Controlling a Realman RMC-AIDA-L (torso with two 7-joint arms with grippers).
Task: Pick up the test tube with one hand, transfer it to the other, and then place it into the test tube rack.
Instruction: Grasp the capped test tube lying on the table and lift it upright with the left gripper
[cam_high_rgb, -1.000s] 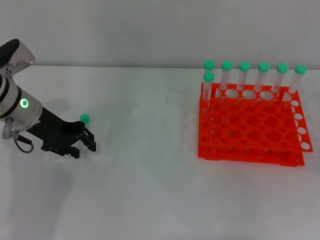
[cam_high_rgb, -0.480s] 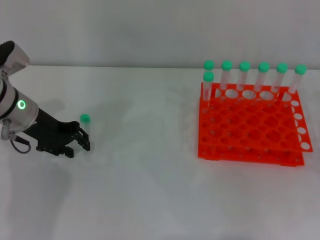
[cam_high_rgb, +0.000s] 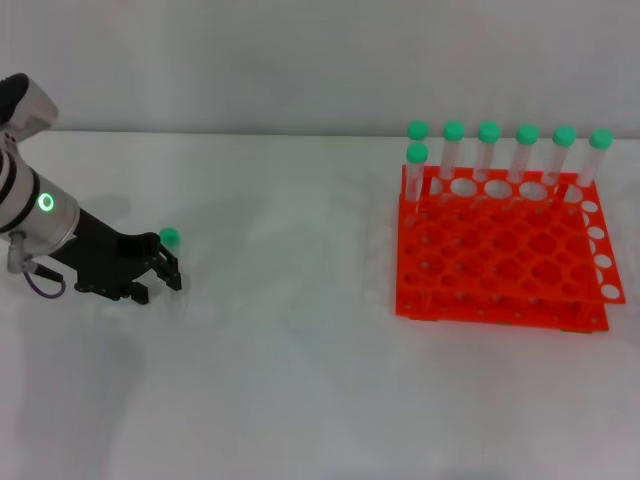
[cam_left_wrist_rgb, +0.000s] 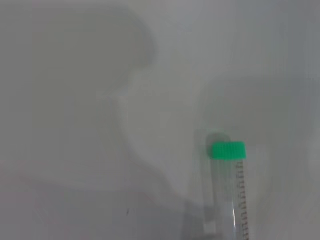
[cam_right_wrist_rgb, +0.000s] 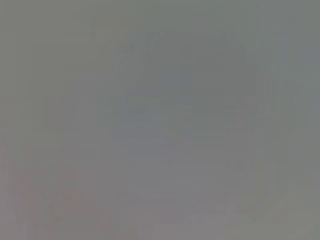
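Work surface: you face a plain white table (cam_high_rgb: 300, 380), matte, with soft grey shadows near the left arm.
Room: behind the table's far edge you see only a pale, bare wall (cam_high_rgb: 300, 60).
Left gripper (cam_high_rgb: 160, 282): low over the table at the far left, claw fingers pointing right. You can see a small gap between the fingertips; they pinch nothing.
Test tube (cam_left_wrist_rgb: 227, 190): lying on the table just beside the left gripper, on its far side. In the head view you see only its green cap (cam_high_rgb: 169, 237).
Test tube rack (cam_high_rgb: 500, 250): orange, standing on the right of the table, well apart from the tube.
Other tubes (cam_high_rgb: 489, 150): seven green-capped tubes stand upright along the rack's far edge.
Right gripper: not in your views; its wrist camera shows blank grey.
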